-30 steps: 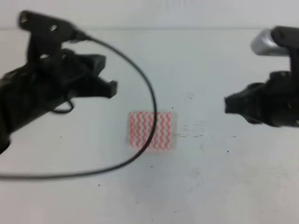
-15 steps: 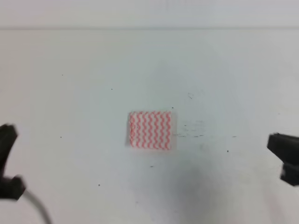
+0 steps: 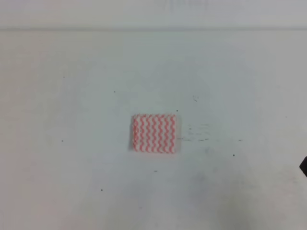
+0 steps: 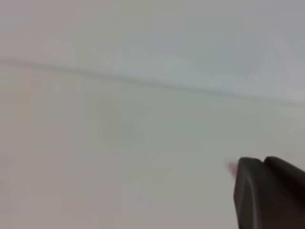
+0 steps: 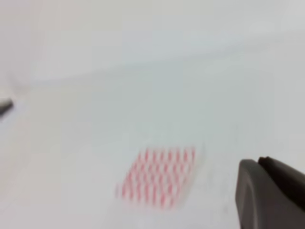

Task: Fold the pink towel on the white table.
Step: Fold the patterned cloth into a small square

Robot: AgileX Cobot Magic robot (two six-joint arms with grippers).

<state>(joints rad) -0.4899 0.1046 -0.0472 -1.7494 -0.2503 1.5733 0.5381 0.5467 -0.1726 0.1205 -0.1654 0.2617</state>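
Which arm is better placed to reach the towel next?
Right, tentatively. The pink towel lies in the right wrist view, near the right gripper. The left wrist view shows only white table, the left gripper and a small bit of the towel.

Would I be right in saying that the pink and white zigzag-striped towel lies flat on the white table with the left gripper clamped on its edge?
Not quite. The pink and white zigzag-striped towel does lie flat on the white table, but nothing grips it; the exterior high view shows it lying alone, untouched.

The pink towel (image 3: 154, 133) looks like thin, matt cloth (wavy stripes printed or woven, cannot tell). The white table (image 3: 72, 96) appears smooth, matt, faintly scuffed.
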